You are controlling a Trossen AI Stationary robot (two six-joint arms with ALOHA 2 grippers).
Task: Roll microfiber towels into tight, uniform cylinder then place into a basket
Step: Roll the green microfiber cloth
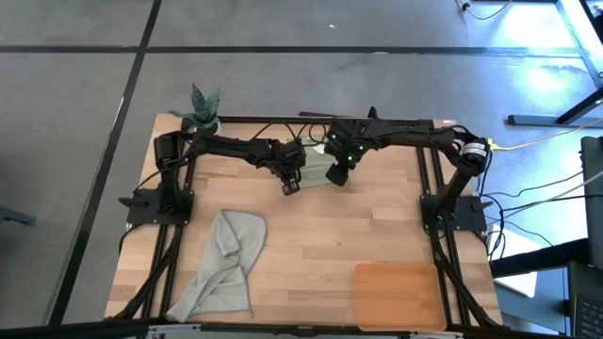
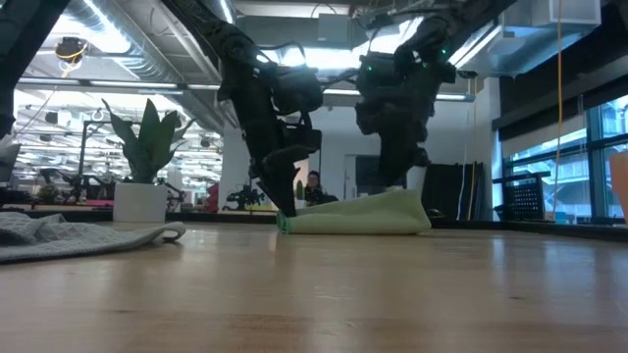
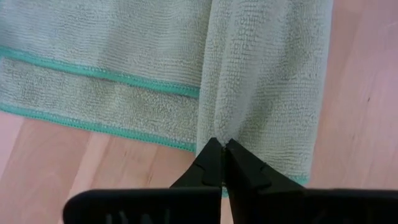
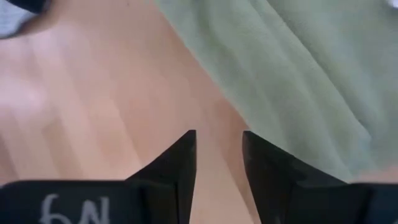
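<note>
Closest to the low camera, bare pale wood of the table (image 2: 324, 294) is seen, with the light grey towel (image 1: 224, 266) left crumpled near the front left corner, untouched and well apart from both arms; the basket (image 1: 396, 294), an orange-brown tray, is set at the front right corner and nothing is seen in it; the sage green towel (image 1: 318, 169) is found at the middle of the table's far edge, partly folded or rolled, with a turned-over portion lying across a flatter layer; the left claw (image 3: 222, 163) is closed tight with its tips on the near end of that turned-over portion, seemingly to pin or pinch it so the roll is kept from springing open, though whether cloth is actually caught cannot be told; the right claw (image 4: 217, 155) is held part-open just beside the towel's edge, over bare wood, nothing being gripped, probably so a fresh hold can be taken; a potted plant (image 1: 203, 108) is stood at the far left corner.
</note>
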